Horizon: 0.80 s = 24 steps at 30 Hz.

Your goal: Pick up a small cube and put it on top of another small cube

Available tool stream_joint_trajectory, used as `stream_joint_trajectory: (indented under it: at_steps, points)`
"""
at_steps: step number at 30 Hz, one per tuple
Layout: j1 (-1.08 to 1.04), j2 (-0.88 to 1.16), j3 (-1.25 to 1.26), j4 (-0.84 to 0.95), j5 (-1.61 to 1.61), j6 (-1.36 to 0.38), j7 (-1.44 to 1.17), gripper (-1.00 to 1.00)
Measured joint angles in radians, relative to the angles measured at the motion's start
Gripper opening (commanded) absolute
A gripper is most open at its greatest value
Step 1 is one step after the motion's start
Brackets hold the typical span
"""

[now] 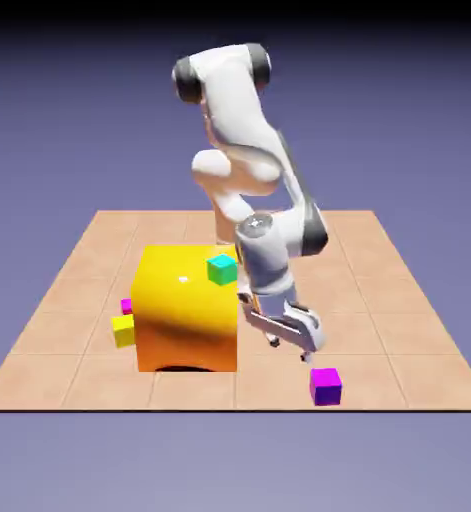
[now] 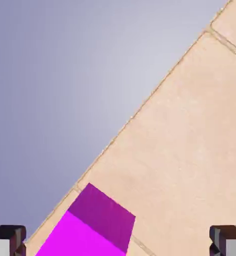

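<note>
- End effector (image 1: 291, 346): we see it spread wide and empty, hovering just above the bench (image 1: 399, 330).
- Purple cube (image 1: 325, 386) sits near the bench's front edge, apart from the fingertips (image 2: 7, 241).
- We note a teal cube (image 1: 221, 268) on the yellow-orange block (image 1: 184, 310).

Elevated exterior view across the table (image 1: 399, 290); close hand view; shared purple cube (image 1: 325, 385).
</note>
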Motion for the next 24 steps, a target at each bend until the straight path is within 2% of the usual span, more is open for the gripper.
stream_joint_trajectory:
  at_steps: [5, 9, 13, 14, 16, 21, 24]
  points:
    - [-0.093, 0.160, 0.108, 0.057, 0.081, -0.039, 0.217, 0.00]
    - [-0.051, 0.138, 0.088, 0.043, 0.181, 0.023, 0.263, 0.00]
    - [0.054, 0.283, 0.019, 0.086, 0.150, 0.137, 0.264, 0.00]
    - [0.074, 0.312, 0.005, 0.095, 0.144, 0.160, 0.264, -1.00]
    - [0.074, 0.312, 0.005, 0.095, 0.144, 0.160, 0.264, -1.00]
    - [-0.050, 0.136, 0.084, 0.046, 0.175, 0.019, 0.254, -1.00]
    - [-0.045, 0.092, 0.022, 0.078, 0.090, -0.054, 0.123, -1.00]
